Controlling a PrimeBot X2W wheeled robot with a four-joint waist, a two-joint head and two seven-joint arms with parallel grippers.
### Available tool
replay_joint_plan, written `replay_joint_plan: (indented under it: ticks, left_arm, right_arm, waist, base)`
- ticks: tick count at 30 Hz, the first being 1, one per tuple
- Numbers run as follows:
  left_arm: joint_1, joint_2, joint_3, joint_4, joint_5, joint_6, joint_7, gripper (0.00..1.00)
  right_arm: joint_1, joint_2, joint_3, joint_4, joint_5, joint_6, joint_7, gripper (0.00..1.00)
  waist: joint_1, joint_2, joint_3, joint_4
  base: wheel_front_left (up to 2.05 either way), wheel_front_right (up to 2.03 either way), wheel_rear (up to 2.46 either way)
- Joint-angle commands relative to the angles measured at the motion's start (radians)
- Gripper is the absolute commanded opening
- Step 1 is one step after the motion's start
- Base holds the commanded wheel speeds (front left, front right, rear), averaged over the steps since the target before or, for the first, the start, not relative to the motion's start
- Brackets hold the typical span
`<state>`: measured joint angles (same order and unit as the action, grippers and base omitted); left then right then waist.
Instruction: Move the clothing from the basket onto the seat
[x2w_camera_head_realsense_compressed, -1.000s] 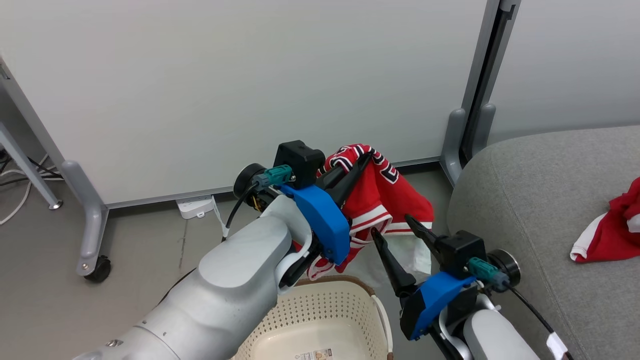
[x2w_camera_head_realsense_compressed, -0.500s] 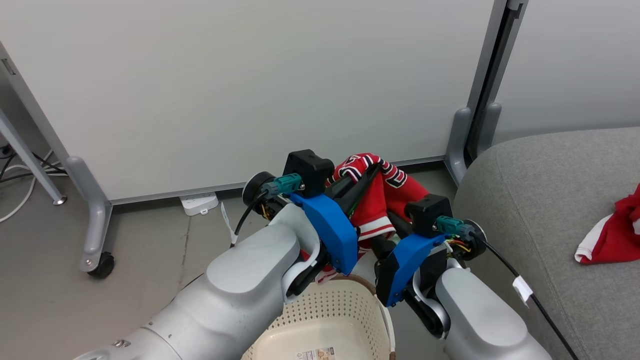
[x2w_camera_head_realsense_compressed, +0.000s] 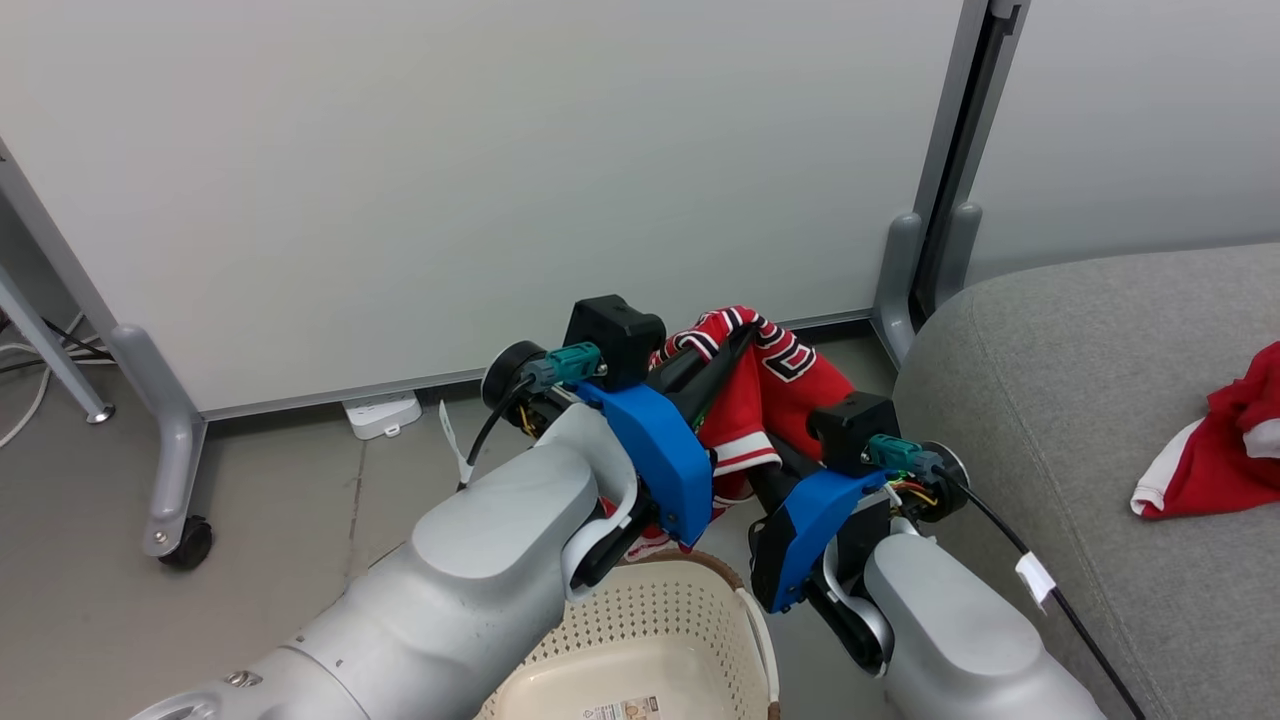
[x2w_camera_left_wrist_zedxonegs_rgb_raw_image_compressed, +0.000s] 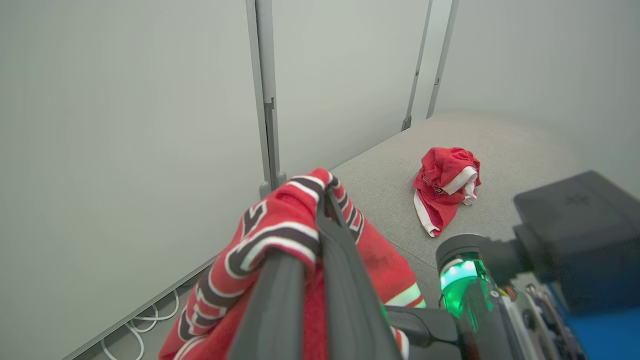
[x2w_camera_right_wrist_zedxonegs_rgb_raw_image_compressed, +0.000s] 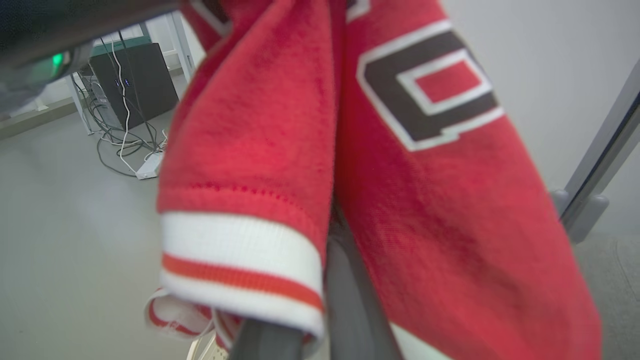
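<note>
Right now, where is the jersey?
Centre of the head view: the jersey hangs in the air beyond the basket, just left of the seat, clamped by the left gripper at its top and the right gripper lower down.

Two rounded silver-grey forearms (x2w_camera_head_realsense_compressed: 480, 560) carry blue wrist brackets (x2w_camera_head_realsense_compressed: 655, 455), black camera blocks (x2w_camera_head_realsense_compressed: 612, 335), teal connectors (x2w_camera_head_realsense_compressed: 565, 362) with black cables (x2w_camera_head_realsense_compressed: 485, 435), one white-tagged, and long dark end effector fingers (x2w_camera_head_realsense_compressed: 700, 365).
</note>
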<state>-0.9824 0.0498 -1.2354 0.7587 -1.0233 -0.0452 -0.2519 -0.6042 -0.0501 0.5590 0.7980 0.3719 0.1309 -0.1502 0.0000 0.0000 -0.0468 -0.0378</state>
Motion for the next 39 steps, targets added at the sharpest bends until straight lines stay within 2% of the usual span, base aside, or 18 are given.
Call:
replay_joint_plan:
  ticks: [1, 17, 18, 19, 20, 27, 39]
  left_arm:
    - [-0.017, 0.002, -0.001, 0.0, -0.006, 0.003, -0.008, 0.0]
    - [-0.029, 0.002, -0.019, 0.015, -0.021, 0.006, -0.014, 0.0]
    - [-0.028, 0.002, -0.019, 0.017, -0.021, 0.007, -0.014, 0.05]
    - [-0.026, 0.002, -0.019, 0.019, -0.019, 0.01, -0.015, 0.44]
    - [-0.023, 0.002, -0.018, 0.021, -0.016, 0.012, -0.015, 1.0]
    - [0.07, 0.016, 0.066, -0.027, 0.073, 0.007, -0.014, 1.0]
    - [0.482, 0.172, 0.38, -0.342, 0.373, -0.01, -0.014, 1.0]
  right_arm:
    - [-0.016, 0.0, 0.006, 0.006, 0.005, 0.0, -0.004, 0.0]
    - [-0.044, -0.001, 0.035, 0.065, 0.036, 0.0, -0.041, 0.0]
    - [-0.046, -0.001, 0.035, 0.068, 0.037, 0.0, -0.044, 0.0]
    - [-0.048, -0.001, 0.035, 0.071, 0.037, 0.0, -0.044, 0.0]
    - [-0.05, -0.001, 0.034, 0.074, 0.037, 0.0, -0.045, 0.0]
    - [-0.055, 0.0, 0.003, 0.087, 0.024, 0.0, -0.069, 0.0]
    - [-0.026, -0.002, -0.072, 0.075, -0.03, 0.0, -0.092, 0.0]
  waist:
    - [0.0, 0.0, 0.0, -0.003]
    - [0.0, 0.0, -0.006, -0.006]
    - [0.0, 0.0, -0.007, -0.006]
    - [0.0, 0.0, -0.007, -0.006]
    - [0.0, 0.0, -0.007, -0.006]
    - [0.0, 0.0, -0.007, -0.001]
    - [0.0, 0.0, 0.018, 0.012]
  base:
    - [0.0, 0.0, 0.0]
    - [0.0, 0.0, 0.0]
    - [0.0, 0.0, 0.0]
    - [0.0, 0.0, 0.0]
    - [0.0, 0.0, 0.0]
    - [0.0, 0.0, 0.0]
    - [0.0, 0.0, 0.0]
